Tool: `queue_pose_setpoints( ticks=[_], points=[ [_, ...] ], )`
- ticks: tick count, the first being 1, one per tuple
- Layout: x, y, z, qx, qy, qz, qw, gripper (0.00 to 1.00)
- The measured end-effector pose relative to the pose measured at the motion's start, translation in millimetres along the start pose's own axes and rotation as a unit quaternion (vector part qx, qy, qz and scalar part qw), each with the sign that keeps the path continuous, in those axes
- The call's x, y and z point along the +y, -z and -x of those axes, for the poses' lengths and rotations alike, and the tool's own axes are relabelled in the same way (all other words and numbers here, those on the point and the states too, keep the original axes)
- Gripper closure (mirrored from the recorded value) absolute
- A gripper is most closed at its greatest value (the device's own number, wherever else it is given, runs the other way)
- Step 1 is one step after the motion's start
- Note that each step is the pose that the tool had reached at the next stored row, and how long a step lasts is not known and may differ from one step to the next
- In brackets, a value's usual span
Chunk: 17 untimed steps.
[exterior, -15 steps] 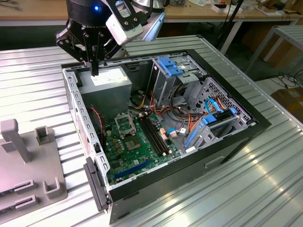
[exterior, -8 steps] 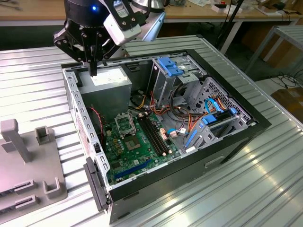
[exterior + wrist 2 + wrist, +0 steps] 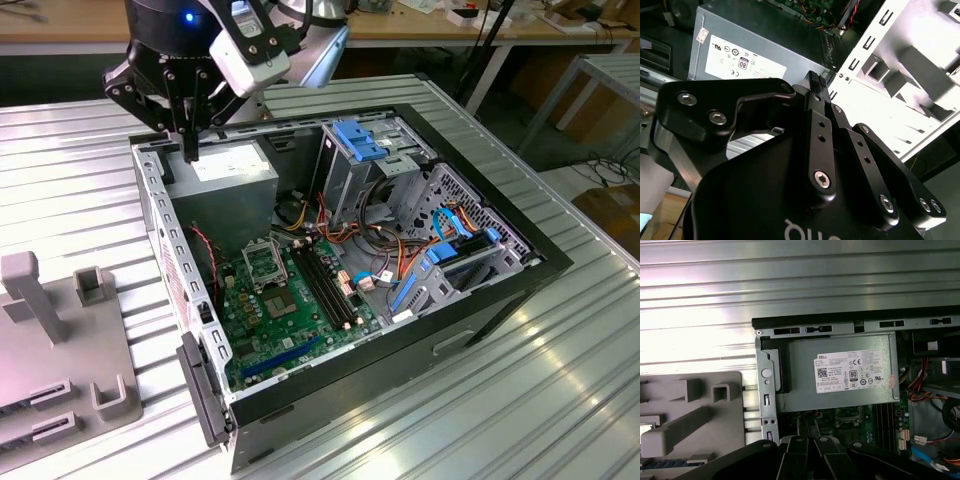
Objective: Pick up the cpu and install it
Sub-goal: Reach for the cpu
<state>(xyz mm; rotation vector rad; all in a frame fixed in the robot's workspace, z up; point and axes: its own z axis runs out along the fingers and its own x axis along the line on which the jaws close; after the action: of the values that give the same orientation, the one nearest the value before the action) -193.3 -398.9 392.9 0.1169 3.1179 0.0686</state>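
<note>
Cpu: I cannot tell whether it sits in the socket beside the power supply. Gripper hangs above that power supply, jaws closed on nothing; lowering here risks striking its casing.

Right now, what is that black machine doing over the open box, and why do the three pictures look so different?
That black machine is a robot arm, and its claw, called a gripper, hangs over one corner of an open computer case. The case lies on a ribbed metal table. One picture comes from a camera standing off the arm. The other two cameras ride on the arm's wrist and look past the gripper. Near it sits the grey power-supply box, with the green board beside that. A grey plastic holder lies next to the case. The gripper holds nothing.
</note>
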Motion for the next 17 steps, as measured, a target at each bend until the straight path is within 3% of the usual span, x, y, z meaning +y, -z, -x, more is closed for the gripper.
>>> queue_pose_setpoints(
  ticks=[17],
  points=[
    [-0.6, 0.1, -7.6, 0.0, 0.0, 0.0, 1.0, 0.89]
  ],
)
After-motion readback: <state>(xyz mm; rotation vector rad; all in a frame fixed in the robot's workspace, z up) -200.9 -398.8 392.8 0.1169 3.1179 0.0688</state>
